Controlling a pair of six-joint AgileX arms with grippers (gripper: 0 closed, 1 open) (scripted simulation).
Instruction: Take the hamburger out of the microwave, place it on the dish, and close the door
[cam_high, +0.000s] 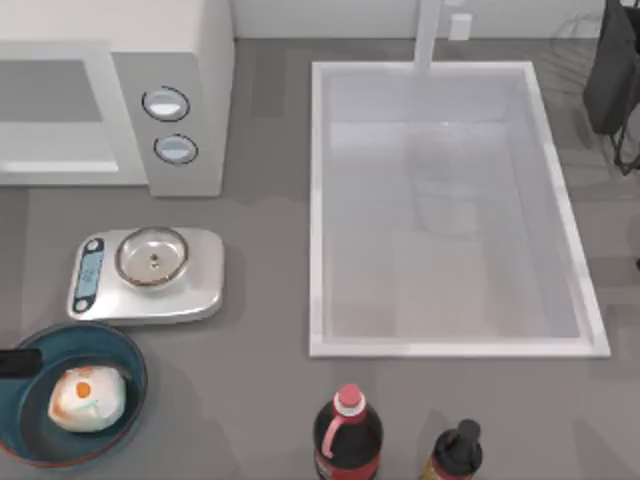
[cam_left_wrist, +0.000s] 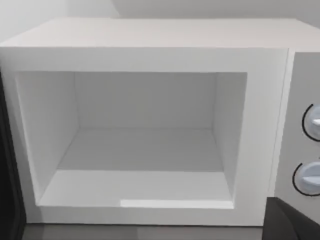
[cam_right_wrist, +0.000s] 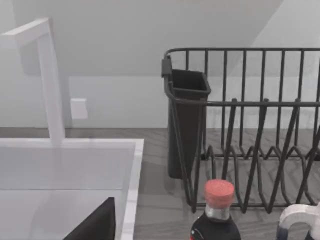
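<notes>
The hamburger (cam_high: 88, 398), a whitish lump with an orange patch, lies in the blue dish (cam_high: 132, 352) at the table's front left. At the back left stands the white microwave (cam_high: 205, 60) with two round dials (cam_high: 166, 104). Its door is open, and the left wrist view looks straight into its bare white cavity (cam_left_wrist: 145, 150). A dark strip at that view's edge may be the door (cam_left_wrist: 10, 175). My left gripper (cam_high: 18, 362) shows as a dark bar at the top view's left edge, over the dish's rim and apart from the hamburger.
A silver scale (cam_high: 145, 275) with a steel bowl (cam_high: 152, 255) sits between dish and microwave. A white sink (cam_high: 450, 210) fills the middle right. Two bottles (cam_high: 347, 435) stand at the front edge. A black dish rack (cam_right_wrist: 240, 130) is at the back right. My right gripper (cam_right_wrist: 95, 225) is parked near the bottles.
</notes>
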